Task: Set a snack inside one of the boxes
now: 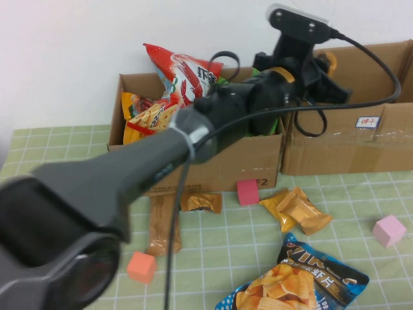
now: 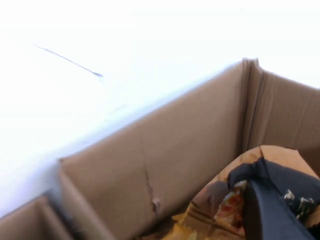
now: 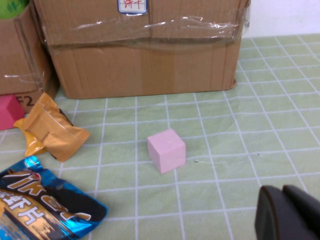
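Over the right cardboard box, the left gripper (image 1: 321,81) reaches; its fingers are apparently pressed together. The red snack bag (image 1: 181,74) stands inside the left one. The right gripper (image 3: 290,215) (fingers closed, empty) hovers near a pink cube (image 3: 166,150).

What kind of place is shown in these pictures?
Probably a robot test bench, not a shop: a green grid mat holds two boxes, loose snacks and foam cubes. The left gripper reaches over the boxes; the right gripper hovers above the mat.
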Controlling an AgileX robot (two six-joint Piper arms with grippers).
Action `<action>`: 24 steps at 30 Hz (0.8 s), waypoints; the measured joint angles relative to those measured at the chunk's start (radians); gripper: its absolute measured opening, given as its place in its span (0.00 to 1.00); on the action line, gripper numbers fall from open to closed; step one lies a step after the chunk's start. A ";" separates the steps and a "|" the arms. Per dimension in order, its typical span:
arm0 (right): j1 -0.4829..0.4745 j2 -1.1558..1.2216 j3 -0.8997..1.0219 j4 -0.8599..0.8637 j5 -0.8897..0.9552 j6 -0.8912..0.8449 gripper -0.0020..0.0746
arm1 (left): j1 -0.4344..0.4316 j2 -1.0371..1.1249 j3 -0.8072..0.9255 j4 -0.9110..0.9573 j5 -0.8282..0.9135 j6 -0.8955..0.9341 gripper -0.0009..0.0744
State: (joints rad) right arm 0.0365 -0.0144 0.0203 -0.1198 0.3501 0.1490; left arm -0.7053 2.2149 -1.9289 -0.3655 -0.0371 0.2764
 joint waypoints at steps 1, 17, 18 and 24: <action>0.000 0.000 0.000 0.000 0.000 0.000 0.02 | 0.002 0.046 -0.068 0.002 0.037 0.000 0.09; 0.000 0.000 0.000 0.000 0.000 0.000 0.02 | 0.095 0.215 -0.507 0.038 0.592 -0.007 0.47; 0.000 0.000 0.000 0.000 0.000 0.000 0.02 | 0.104 0.189 -0.513 0.077 0.644 -0.007 0.31; 0.000 0.000 0.000 0.000 0.000 0.000 0.02 | 0.113 0.022 -0.532 0.221 0.899 0.046 0.05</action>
State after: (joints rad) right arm 0.0365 -0.0144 0.0203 -0.1198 0.3501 0.1490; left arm -0.5920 2.2371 -2.4608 -0.1447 0.8616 0.3229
